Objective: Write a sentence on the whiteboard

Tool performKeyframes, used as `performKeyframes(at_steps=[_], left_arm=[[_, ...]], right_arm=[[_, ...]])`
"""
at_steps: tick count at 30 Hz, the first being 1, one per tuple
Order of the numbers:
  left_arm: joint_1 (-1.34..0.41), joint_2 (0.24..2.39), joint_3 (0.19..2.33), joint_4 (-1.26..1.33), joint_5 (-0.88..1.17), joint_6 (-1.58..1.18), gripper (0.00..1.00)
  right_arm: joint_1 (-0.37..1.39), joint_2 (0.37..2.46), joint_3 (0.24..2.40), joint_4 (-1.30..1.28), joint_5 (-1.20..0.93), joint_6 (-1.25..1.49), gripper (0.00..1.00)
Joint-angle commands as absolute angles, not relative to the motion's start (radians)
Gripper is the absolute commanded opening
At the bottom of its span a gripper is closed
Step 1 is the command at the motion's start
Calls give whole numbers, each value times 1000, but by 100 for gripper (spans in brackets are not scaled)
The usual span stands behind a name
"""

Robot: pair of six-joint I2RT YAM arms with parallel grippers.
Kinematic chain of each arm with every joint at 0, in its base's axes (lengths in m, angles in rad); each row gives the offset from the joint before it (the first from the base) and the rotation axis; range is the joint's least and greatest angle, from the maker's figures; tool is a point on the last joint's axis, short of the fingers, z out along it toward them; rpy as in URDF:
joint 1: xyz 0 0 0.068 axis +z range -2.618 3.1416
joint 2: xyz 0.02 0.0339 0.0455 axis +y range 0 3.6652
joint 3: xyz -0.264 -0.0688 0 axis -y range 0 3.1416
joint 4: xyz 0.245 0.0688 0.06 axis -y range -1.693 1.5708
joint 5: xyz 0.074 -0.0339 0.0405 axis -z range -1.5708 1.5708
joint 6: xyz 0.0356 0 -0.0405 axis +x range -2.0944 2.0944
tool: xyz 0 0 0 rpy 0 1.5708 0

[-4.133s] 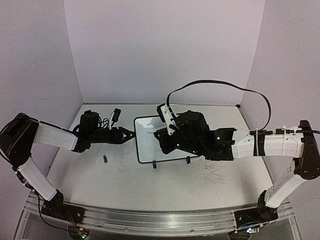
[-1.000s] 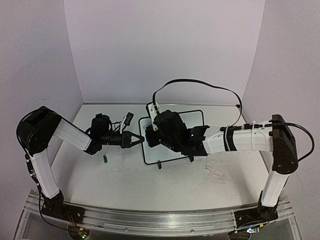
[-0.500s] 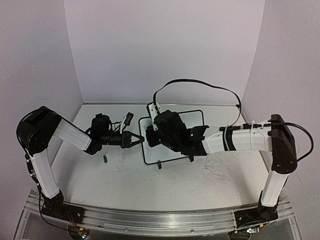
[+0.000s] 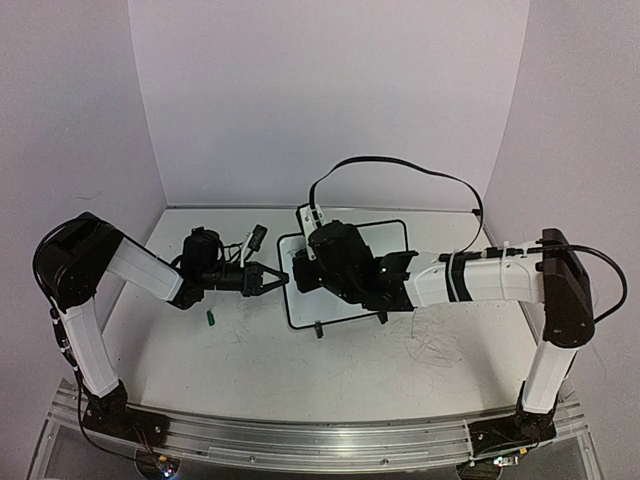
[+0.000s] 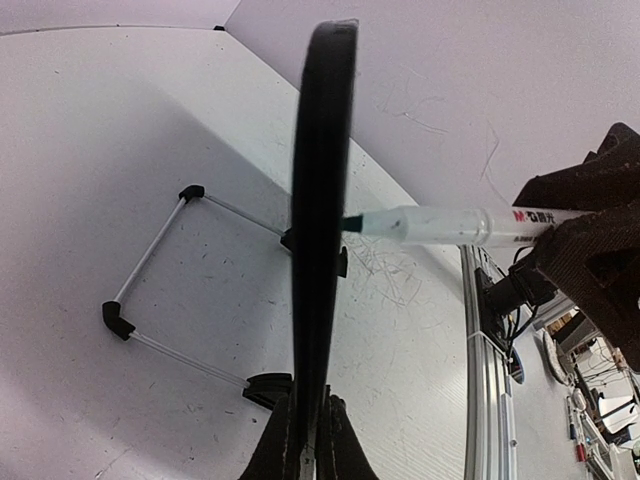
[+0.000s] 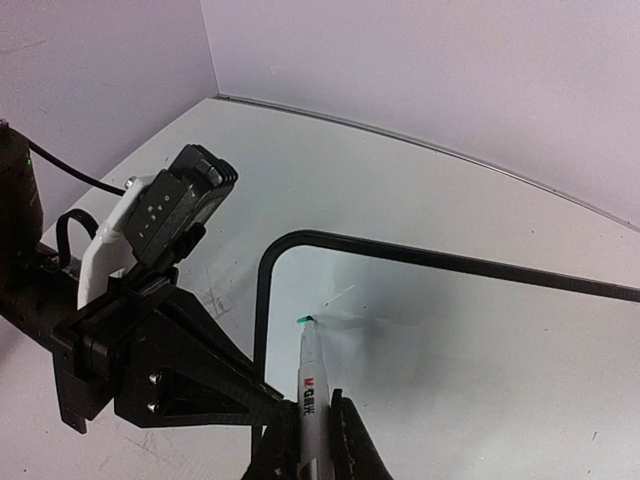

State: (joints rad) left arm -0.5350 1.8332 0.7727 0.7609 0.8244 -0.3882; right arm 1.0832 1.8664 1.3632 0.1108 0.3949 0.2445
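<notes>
Right gripper (image 6: 305,445): fingers pressed together on a marker (image 6: 308,388), whose green tip (image 6: 307,320) meets the whiteboard (image 6: 470,330) close to its upper left corner.

Left gripper (image 5: 307,445): pinching the board's left edge. Its wrist view shows the board edge-on, with the tip against its face.

Change: four seconds ago the left gripper lay just short of that edge and the right arm reached in from farther right. The edge is now clamped and the right arm has come across. Over the last second nothing visibly moved.

Judgement: the board is braced and writing is only beginning. A faint green stroke (image 6: 338,296) lies beside the tip, and no words can be read.

Surroundings: the board lies mid-table. A green cap (image 4: 211,318) lies near the left arm, apart from the board. Old scribbles (image 4: 440,345) mark the table (image 4: 250,380). A cable (image 4: 400,165) loops above the right arm.

Obstructions: the left gripper crowds the corner where the tip stands. The right wrist hides most of the board from above.
</notes>
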Motion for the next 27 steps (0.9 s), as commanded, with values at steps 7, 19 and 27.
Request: performKeyframes(at_steps=[7,19,27], left_arm=[[-554,1824,778,773,832,-368,0],[-555,1825,780,773,834,-367,0],[-555,1825,778,774,832,-365,0]], right_arm=[[1060,1845,1362,96,475,276,0],[1059,1830,1357,86,496,284,0],[1082,1713,1233,221,388,212,0]])
